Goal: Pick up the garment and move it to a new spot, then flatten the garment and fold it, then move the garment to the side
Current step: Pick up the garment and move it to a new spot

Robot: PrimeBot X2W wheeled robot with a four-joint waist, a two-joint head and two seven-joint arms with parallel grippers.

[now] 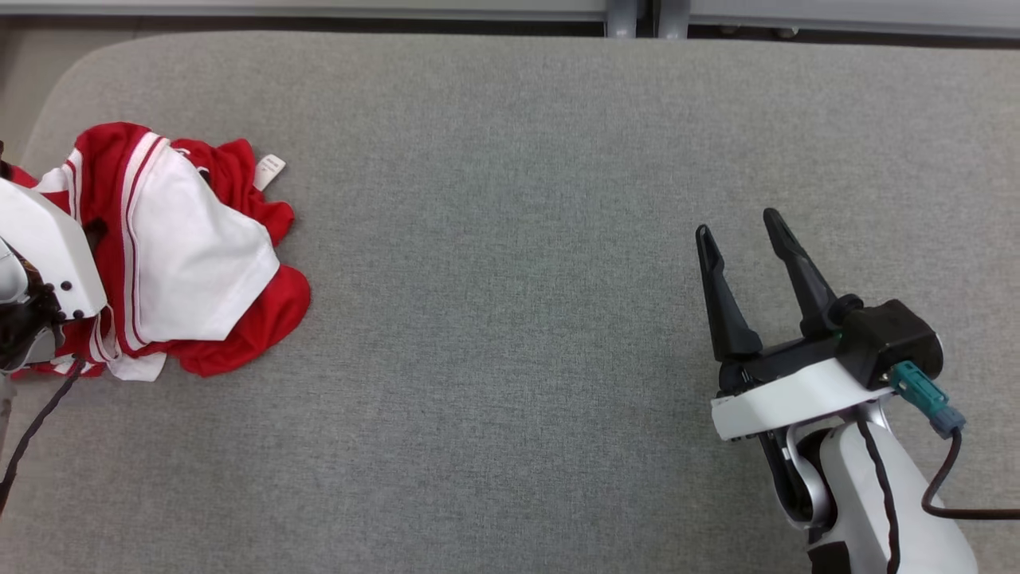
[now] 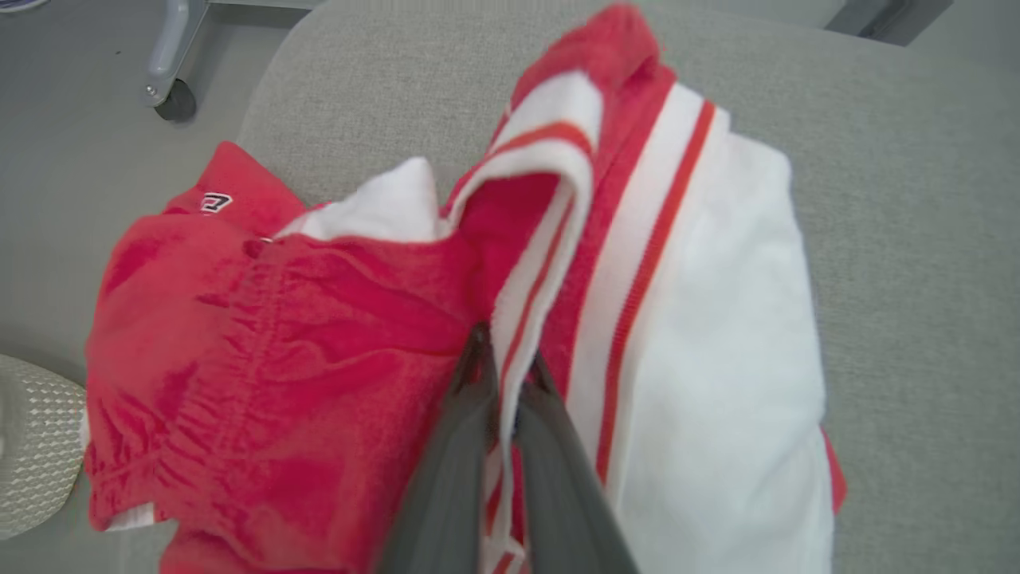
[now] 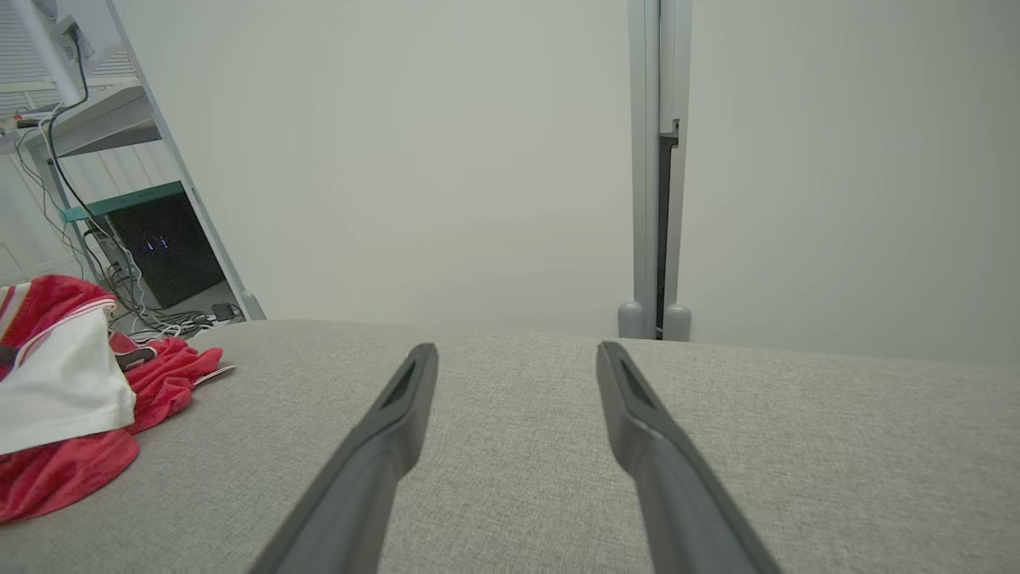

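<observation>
Where the left gripper [image 2: 507, 351] is seen along its own two dark fingers, they are pressed nearly together, and a white band with red stripes, part of the garment [image 2: 335, 359], is pinched between them. One garment is counted: a crumpled red and white piece lying at the left end of the grey padded table [image 1: 510, 279], close to that end's rounded far corner. Its one white label [image 1: 271, 170] is turned out on the side facing the table's far edge. The left arm's white wrist housing [image 1: 40, 247] is seen over the garment, at the table's left edge. Two grippers are counted. The right gripper [image 1: 737, 225] is held over the table's right half, well apart from the garment; its two fingers are spread wide and nothing is held between them. Two pale upright posts [image 1: 623, 16] are set side by side just beyond the table's far edge. One dark caster wheel [image 2: 175, 100] is seen on the floor past the table's left corner.
</observation>
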